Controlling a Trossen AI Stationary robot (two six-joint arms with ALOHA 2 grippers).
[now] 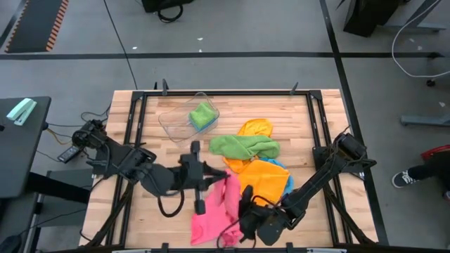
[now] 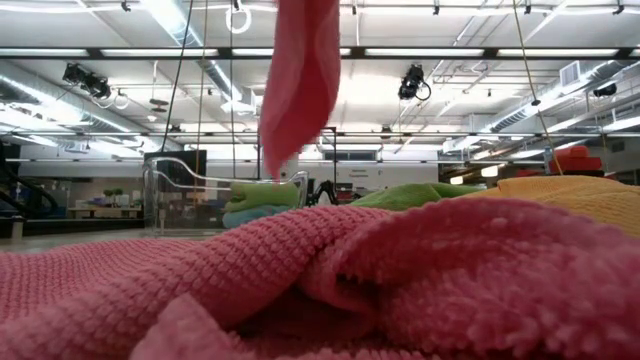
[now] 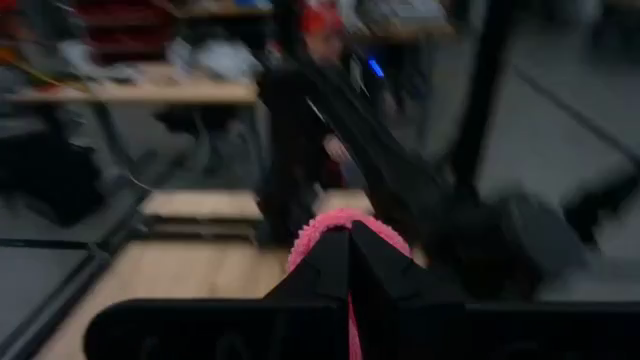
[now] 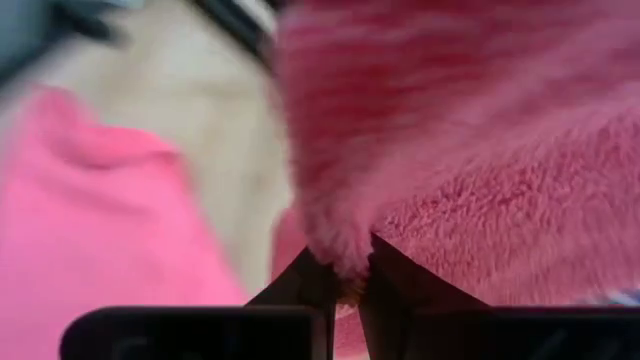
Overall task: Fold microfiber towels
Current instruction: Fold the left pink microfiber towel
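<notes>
Wooden table [image 1: 140, 140]: inspected from above, both arms working at its near edge. Clear plastic tub [image 1: 176, 121] toward the far side, a folded green towel [image 1: 202, 114] inside. Loose pile at centre: a second green towel [image 1: 242, 146] across an orange towel [image 1: 261, 176], a sliver of blue towel [image 1: 287, 179] beneath.

Pink towels [image 1: 218, 211]: at the near edge, one held wholly in the air, another heaped on the wood. The held one seen hanging as a narrow strip in the low view.

Left gripper [image 3: 349, 262]: clamped shut on the raised pink edge, cloth showing between the fingers. Right gripper [image 4: 347, 268]: closed on a pinch of the same pink towel, raised clear of the heap.

Step judged: spreading the towel ahead of the first fold. Recommended: draw the two grips apart until the held edge runs taut, lift clear of the pile, lay flat on bare wood. Risk noted: a shallow pinch slipping under tension.
</notes>
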